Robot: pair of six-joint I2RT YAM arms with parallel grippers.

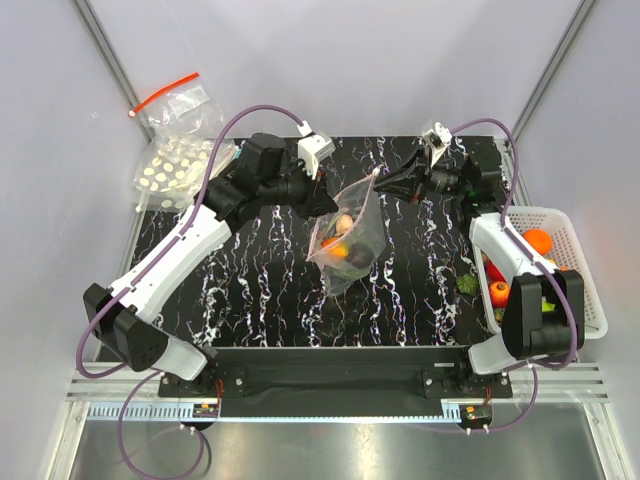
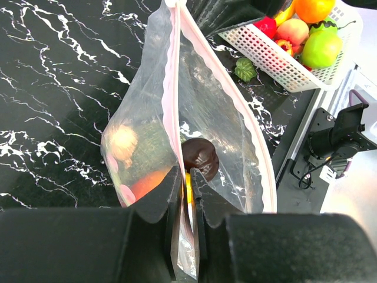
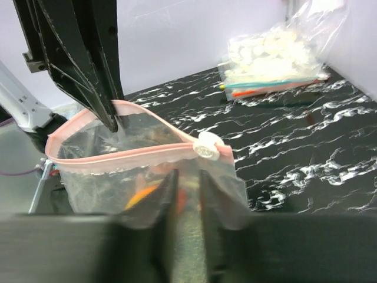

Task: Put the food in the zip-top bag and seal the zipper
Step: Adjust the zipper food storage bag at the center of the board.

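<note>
The zip-top bag (image 1: 350,232) hangs lifted above the black marbled table, between both grippers. My left gripper (image 1: 333,206) is shut on the bag's side edge, seen close in the left wrist view (image 2: 185,180). My right gripper (image 1: 388,182) is slightly open in front of the bag's corner (image 3: 187,188), just under the white slider (image 3: 207,148). The pinkish zipper (image 3: 126,152) gapes open. Inside the bag lie the dark green lump (image 2: 152,147), the orange-red piece (image 2: 148,184), a dark brown piece (image 2: 201,157) and a beige one (image 2: 122,140).
A white basket (image 1: 585,262) of round fruits stands at the right edge. A small green item (image 1: 467,284) lies beside it. The stacked white-dotted bags (image 1: 175,170) and the red-strip bag (image 1: 178,100) lie at the back left.
</note>
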